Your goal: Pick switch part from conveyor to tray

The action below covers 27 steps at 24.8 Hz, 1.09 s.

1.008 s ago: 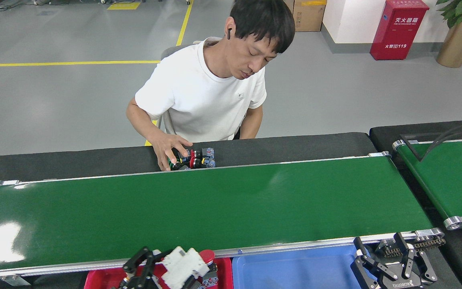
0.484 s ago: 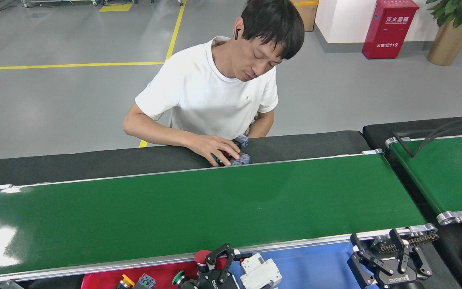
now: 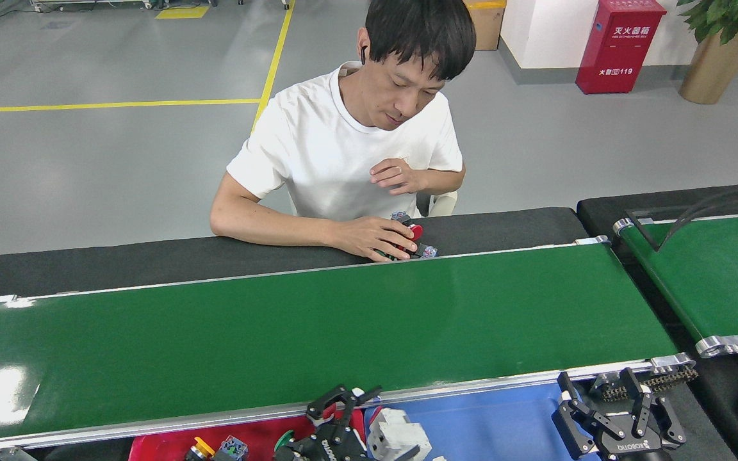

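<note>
One conveyor (image 3: 318, 326), green belt bare, spans mid-frame. Red tray (image 3: 164, 445) at bottom left holds small switch parts (image 3: 233, 447). Left gripper (image 3: 343, 410), bottom centre, fingers spread beside a white part (image 3: 398, 436). Right gripper (image 3: 606, 400), lower right, fingers spread, holding nothing. Person's hand (image 3: 375, 238) covers parts beyond the belt's far rail.

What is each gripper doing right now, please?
Left gripper: open, holding nothing, beside a white part.
Right gripper: open, empty, beside the blue tray.
</note>
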{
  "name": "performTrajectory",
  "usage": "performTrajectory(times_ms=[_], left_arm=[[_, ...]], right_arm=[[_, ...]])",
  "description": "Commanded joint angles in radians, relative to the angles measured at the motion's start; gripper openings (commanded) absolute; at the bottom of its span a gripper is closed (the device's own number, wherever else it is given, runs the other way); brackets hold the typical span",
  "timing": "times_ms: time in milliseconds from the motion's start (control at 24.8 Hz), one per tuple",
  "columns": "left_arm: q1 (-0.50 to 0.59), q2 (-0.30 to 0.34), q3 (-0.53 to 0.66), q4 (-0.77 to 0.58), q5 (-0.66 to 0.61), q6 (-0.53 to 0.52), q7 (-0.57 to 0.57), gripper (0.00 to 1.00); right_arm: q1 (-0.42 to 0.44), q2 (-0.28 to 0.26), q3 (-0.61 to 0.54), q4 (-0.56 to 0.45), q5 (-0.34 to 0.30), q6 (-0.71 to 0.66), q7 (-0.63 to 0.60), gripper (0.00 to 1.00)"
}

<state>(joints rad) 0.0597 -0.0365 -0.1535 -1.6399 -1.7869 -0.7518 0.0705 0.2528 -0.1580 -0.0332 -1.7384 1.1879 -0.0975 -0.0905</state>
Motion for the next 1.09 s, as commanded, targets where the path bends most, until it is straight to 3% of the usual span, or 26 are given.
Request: performTrajectory(times_ms=[0,202,484,726,1048], left_arm=[[0.011,0.018,0.083,-0.043,0.063,-0.034,0.003,1.00],[0.080,0.012,0.353,-0.084,0.218,-0.032,-0.052,1.00],[0.129,-0.029,0.676,-0.077,0.233,0.068,-0.054,1.00],[0.164,-0.019,0.766,-0.044,0.334,0.072,-0.052,1.00],[0.189,-0.022,0.761,-0.034,0.376,0.104,-0.041,1.00]], right_arm=[[-0.003,0.000,-0.021,-0.009,-0.001,-0.001,0.000,0.99],[-0.004,-0.009,-0.027,-0.012,-0.002,-0.008,0.051,1.00],[-0.010,-0.015,-0.027,-0.013,-0.019,-0.070,0.081,0.99],[-0.012,-0.012,-0.028,-0.015,-0.019,-0.094,0.074,0.99],[-0.014,0.002,-0.045,-0.013,-0.031,-0.100,0.052,1.00]])
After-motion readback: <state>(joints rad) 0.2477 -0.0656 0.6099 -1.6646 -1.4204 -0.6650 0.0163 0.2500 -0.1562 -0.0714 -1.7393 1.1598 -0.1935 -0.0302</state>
